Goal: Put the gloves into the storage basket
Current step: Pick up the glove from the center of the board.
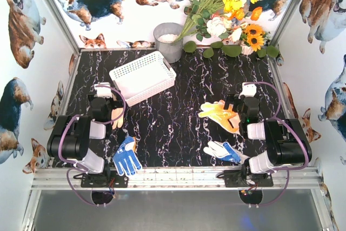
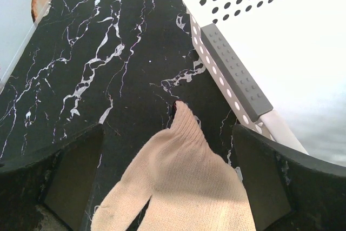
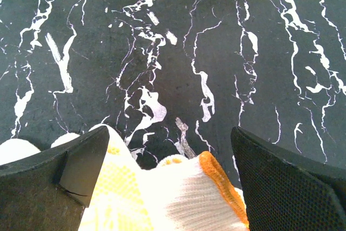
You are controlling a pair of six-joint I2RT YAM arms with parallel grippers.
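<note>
the left hand (image 2: 167, 133) is hovering low over the black marbled surface (image 1: 178, 106) with its jaws spread wide, released and gripping nothing. the cream glove (image 2: 178, 187) is lying flat between the two fingers (image 2: 70, 182), its long axis running straight along the hand's reach, one narrow end pointing away. the storage basket (image 2: 254, 1) is sitting just ahead and to the right of that hand, its near corner close beside the glove's far tip, and no glove is showing inside it. this is the relation the next move is hanging on: the left arm is the nearer one to the basket, so a pinch across the glove's width and a carry forward and rightward is looking like the likely step. the right hand (image 3: 170, 133) is likewise standing open, straddling the yellow glove (image 3: 178, 193) with orange trim, well apart from the basket across the surface. the left blue-palmed glove (image 1: 126, 156) and the right blue-palmed glove (image 1: 221, 151) are lying near the arm bases, farthest from the basket.
</note>
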